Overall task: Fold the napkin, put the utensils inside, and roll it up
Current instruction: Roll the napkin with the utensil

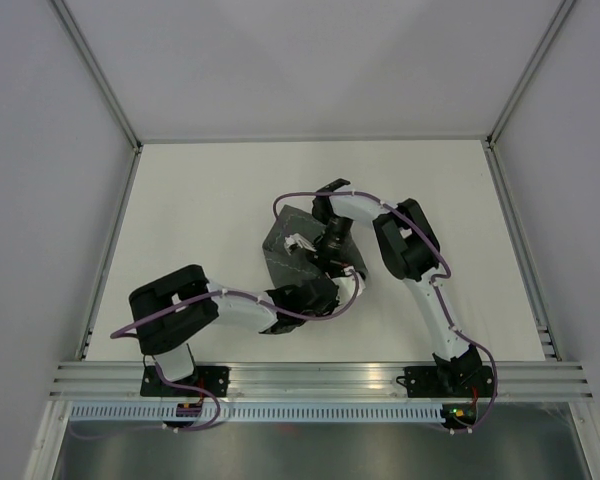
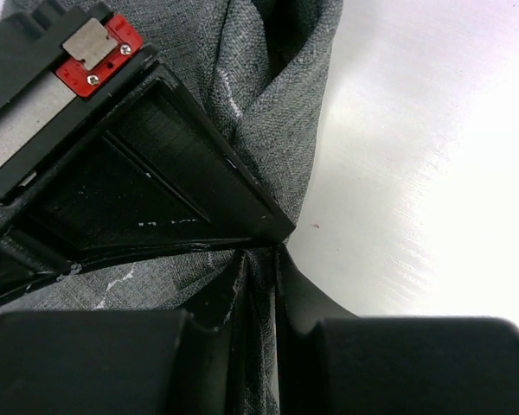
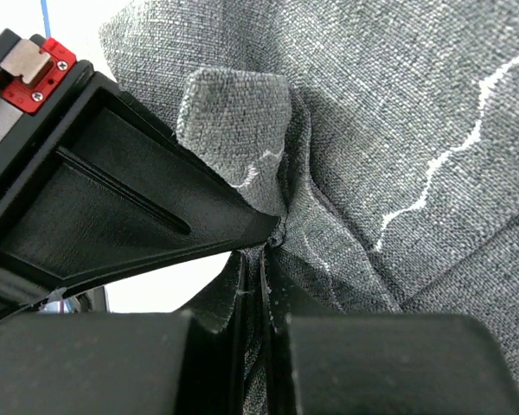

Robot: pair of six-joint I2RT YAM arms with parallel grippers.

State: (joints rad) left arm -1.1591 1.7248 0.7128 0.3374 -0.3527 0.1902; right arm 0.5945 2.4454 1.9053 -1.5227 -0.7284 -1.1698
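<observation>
The dark grey napkin [image 1: 285,248] lies bunched at the middle of the white table, partly hidden by both arms. My left gripper [image 1: 342,290] is shut on a fold of the napkin [image 2: 268,112] at its near right side; the cloth runs pinched between the fingers [image 2: 261,285]. My right gripper [image 1: 315,262] is shut on another fold of the napkin [image 3: 415,130], which shows a light stitched line; cloth is clamped between its jaws [image 3: 264,268]. No utensils show in any view.
The white table [image 1: 200,200] is bounded by grey walls and metal frame posts. An aluminium rail [image 1: 320,378] with both arm bases runs along the near edge.
</observation>
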